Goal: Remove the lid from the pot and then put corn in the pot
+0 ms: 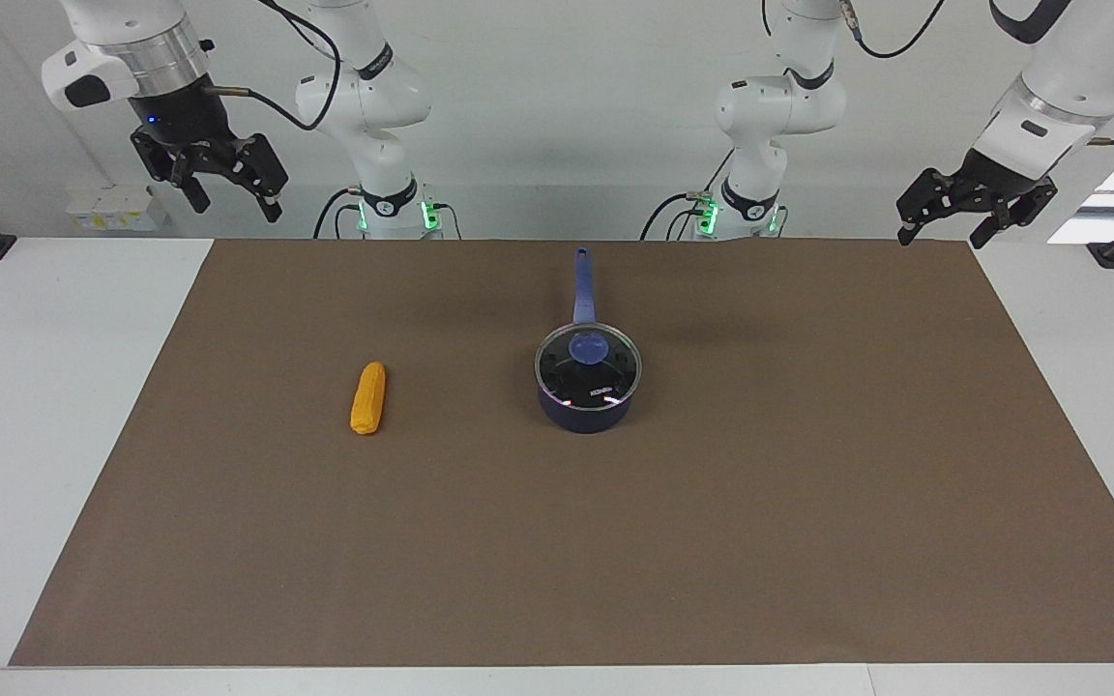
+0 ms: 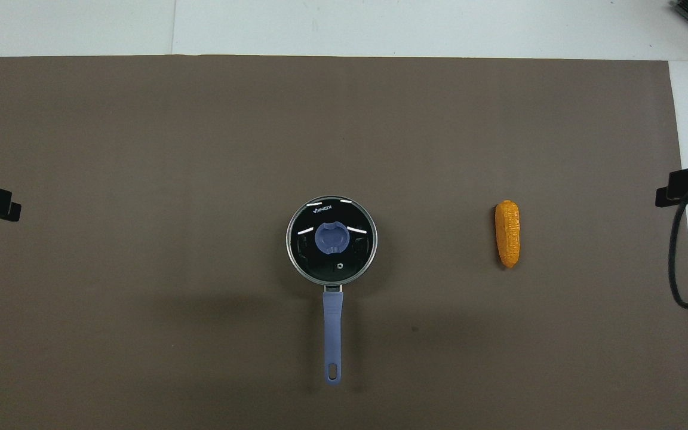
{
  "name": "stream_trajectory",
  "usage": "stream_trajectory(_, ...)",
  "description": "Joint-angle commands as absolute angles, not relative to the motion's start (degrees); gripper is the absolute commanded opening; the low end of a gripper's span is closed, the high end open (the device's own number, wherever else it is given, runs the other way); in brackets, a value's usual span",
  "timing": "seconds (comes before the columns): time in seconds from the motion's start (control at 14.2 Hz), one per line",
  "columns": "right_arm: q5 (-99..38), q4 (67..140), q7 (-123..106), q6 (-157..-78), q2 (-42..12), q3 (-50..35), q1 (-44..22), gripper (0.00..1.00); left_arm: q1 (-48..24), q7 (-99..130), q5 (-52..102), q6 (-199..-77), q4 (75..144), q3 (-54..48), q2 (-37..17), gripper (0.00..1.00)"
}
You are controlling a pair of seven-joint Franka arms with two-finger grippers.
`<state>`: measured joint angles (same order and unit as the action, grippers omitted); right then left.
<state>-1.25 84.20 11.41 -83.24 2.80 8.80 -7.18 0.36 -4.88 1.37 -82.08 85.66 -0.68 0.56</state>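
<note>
Pot: the small navy-blue saucepan (image 1: 584, 411) is resting mid-surface on the brown mat (image 1: 712, 541); handle pointed toward the robots
Lid: the clear glass metal-rimmed lid (image 1: 588, 367) is being kept on the pot
Corn: the bumpy orange-yellow corn cob (image 1: 368, 397) is being left beside the pot, toward the right arm's end
Left pincer (image 1: 949, 229): being held raised, spread, empty
Right pincer (image 1: 236, 201): being held raised, spread, empty

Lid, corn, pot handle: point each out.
lid (image 2: 332, 237): overhead view, on its blue knob.
corn (image 1: 368, 397): facing view, middle of the cob.
pot handle (image 2: 332, 328): overhead view, midway along the handle.
</note>
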Motion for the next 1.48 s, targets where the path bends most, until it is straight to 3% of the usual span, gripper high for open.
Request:
stream_trajectory(0.0, -2.2, 84.9, 9.8, -83.0, 3.4, 8.7, -6.7, 1.00, -0.1, -5.4, 0.4, -81.8, 86.6, -0.4, 1.2, 1.00)
stream_trajectory(1.41, -2.2, 84.9, 9.8, -83.0, 3.4, 8.7, -6.7, 1.00, -1.2, -5.2, 1.1, -81.8, 87.3, -0.6, 1.7, 1.00)
